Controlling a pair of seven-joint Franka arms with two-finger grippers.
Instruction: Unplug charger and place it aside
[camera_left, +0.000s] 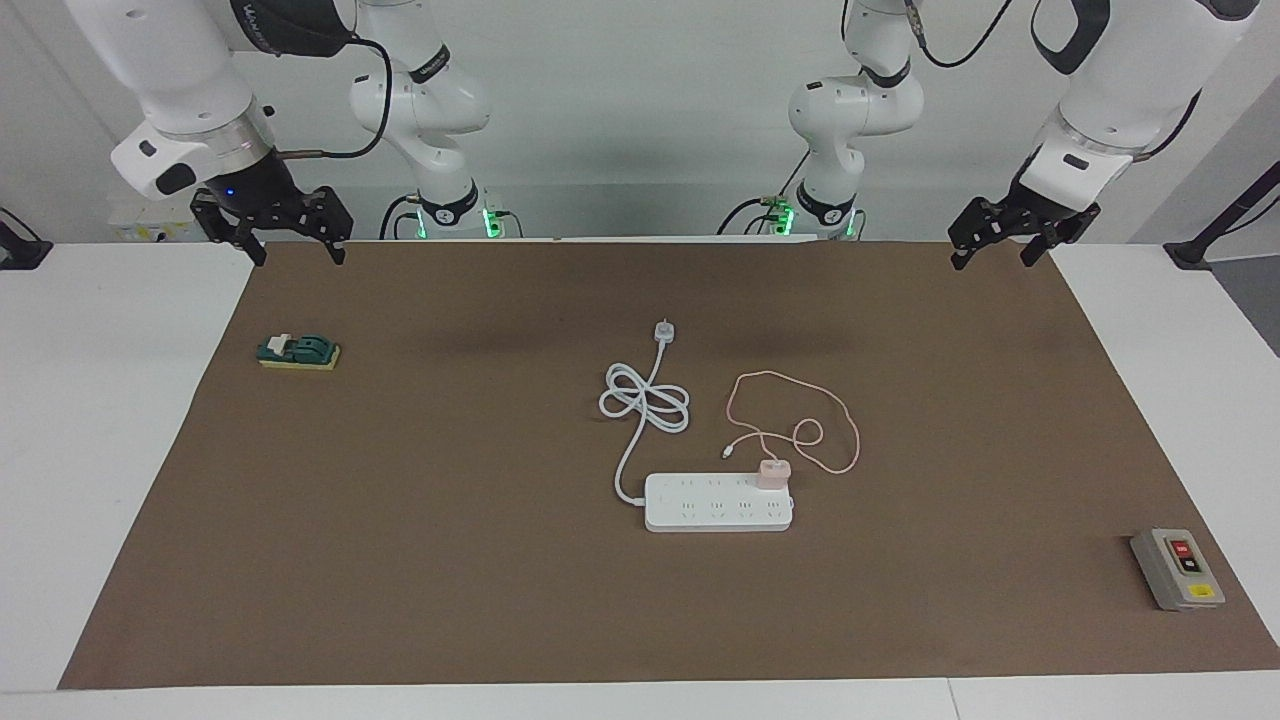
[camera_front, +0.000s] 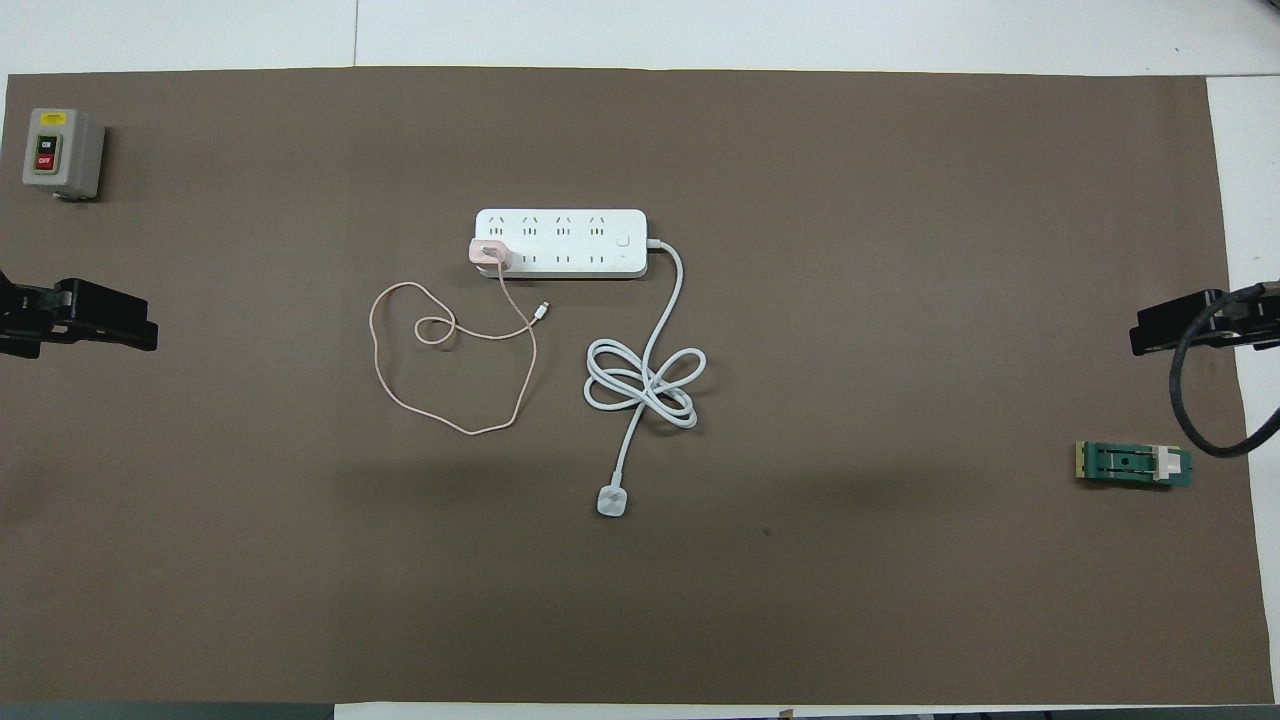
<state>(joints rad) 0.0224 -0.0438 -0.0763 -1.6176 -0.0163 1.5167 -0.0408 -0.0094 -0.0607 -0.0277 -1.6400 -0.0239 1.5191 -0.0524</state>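
The charger (camera_left: 773, 473) (camera_front: 490, 255), a small pale pink cube, sits plugged into the end socket of the white power strip (camera_left: 718, 503) (camera_front: 560, 243) near the middle of the brown mat. Its thin pink cable (camera_left: 845, 425) (camera_front: 400, 400) loops loosely on the mat, nearer to the robots than the strip. My left gripper (camera_left: 993, 258) (camera_front: 100, 325) hangs open over the mat's edge at the left arm's end, well away from the charger. Over the right arm's end, my right gripper (camera_left: 298, 258) (camera_front: 1170, 330) is also open and holds nothing.
The strip's thick white cord (camera_left: 645, 400) (camera_front: 645, 385) lies coiled beside the pink cable, ending in a white plug (camera_left: 665, 330) (camera_front: 612, 500). A grey on/off switch box (camera_left: 1177, 568) (camera_front: 62, 150) stands at the left arm's end. A green knife switch (camera_left: 298, 352) (camera_front: 1133, 464) lies at the right arm's end.
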